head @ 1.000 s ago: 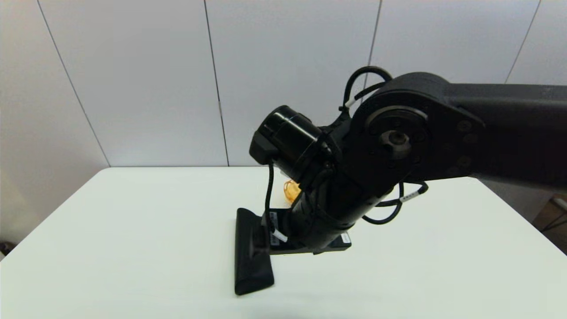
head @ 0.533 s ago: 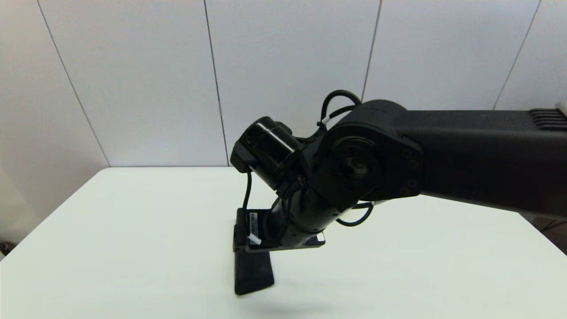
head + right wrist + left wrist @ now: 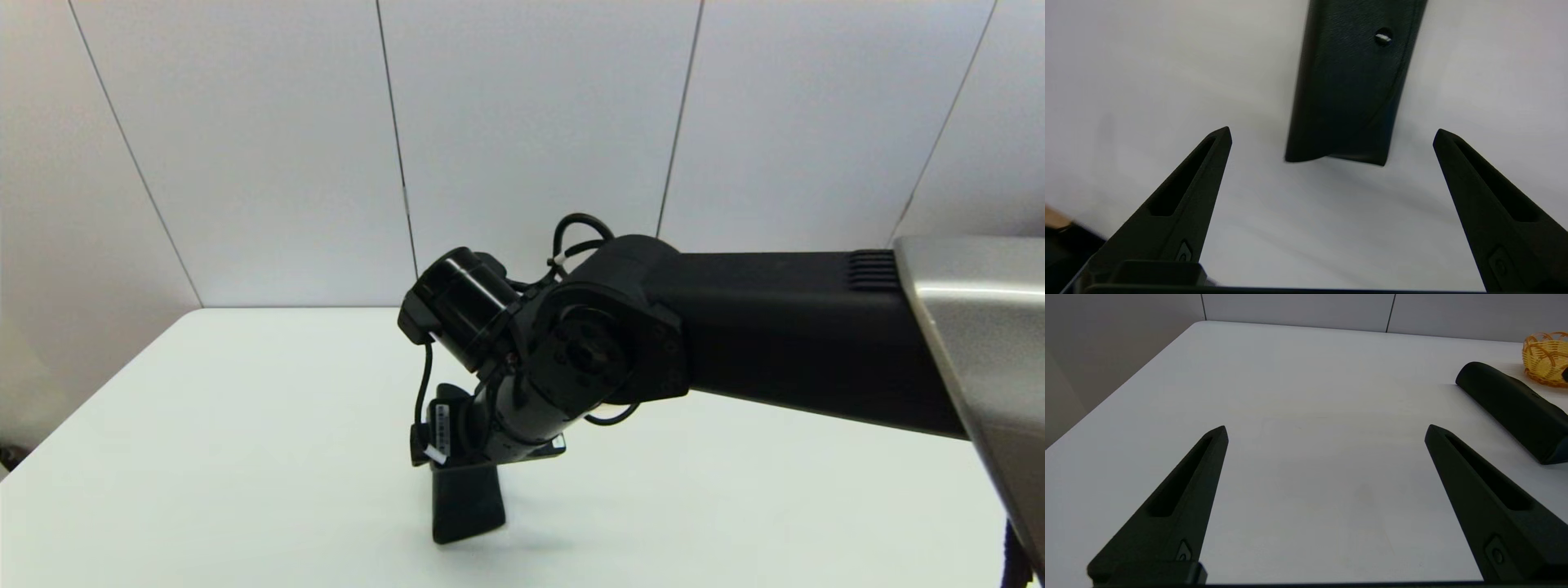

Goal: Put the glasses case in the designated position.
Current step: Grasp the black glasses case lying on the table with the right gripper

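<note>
White wall panels stand behind a big white counter [image 3: 245, 457]. Over the middle of it reaches the right arm [image 3: 735, 335], big and black, bending down toward the glasses case [image 3: 465, 510]. The case is long, black and soft-looking, and it lies flat on the counter with one end pointing at the robot. A small yellow wicker basket [image 3: 1545, 357] sits near its far end, apart from it. In the right wrist view the right pincer [image 3: 1331, 130] hangs just above the near end of the case, with its two fingers spread wide and nothing between them. The case lines up with the gap, but only its end is there, and it does not touch either finger. The left pincer [image 3: 1327, 428] is off to the left side over bare counter, also spread wide and holding nothing. I think the step now is to grab the case. To do it well, the right pincer should go a bit farther along the case, so it squeezes the body and not just the tip. It should come straight down with one finger on each long side, and close gently so the soft case does not slip or twist. Then it can carry the case to its spot on the bare counter.
</note>
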Controlling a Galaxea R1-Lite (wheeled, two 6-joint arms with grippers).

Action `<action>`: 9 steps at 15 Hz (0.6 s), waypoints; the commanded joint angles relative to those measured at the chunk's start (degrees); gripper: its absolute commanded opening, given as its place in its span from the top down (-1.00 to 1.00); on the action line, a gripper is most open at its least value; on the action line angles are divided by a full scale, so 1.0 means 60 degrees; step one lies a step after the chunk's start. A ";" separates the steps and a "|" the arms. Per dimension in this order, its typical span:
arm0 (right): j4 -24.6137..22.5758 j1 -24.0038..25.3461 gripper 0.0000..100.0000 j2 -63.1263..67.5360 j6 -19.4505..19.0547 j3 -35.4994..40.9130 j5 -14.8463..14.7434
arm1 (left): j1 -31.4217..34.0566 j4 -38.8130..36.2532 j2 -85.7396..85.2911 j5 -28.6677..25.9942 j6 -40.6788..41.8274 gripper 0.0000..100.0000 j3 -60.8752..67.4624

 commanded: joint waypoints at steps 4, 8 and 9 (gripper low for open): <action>-0.0314 -0.0143 -1.00 0.0690 0.0011 -0.0009 -0.0070 | -0.0004 0.0000 0.0012 -0.0010 -0.0008 -1.00 0.0000; -0.0534 -0.0348 -1.00 0.0997 -0.0224 -0.0009 -0.0070 | -0.0004 0.0000 0.0012 0.0004 -0.0008 -1.00 0.0000; -0.0651 -0.0363 -1.00 0.1041 -0.0238 -0.0009 -0.0070 | -0.0004 0.0000 0.0012 -0.0010 -0.0008 -1.00 0.0000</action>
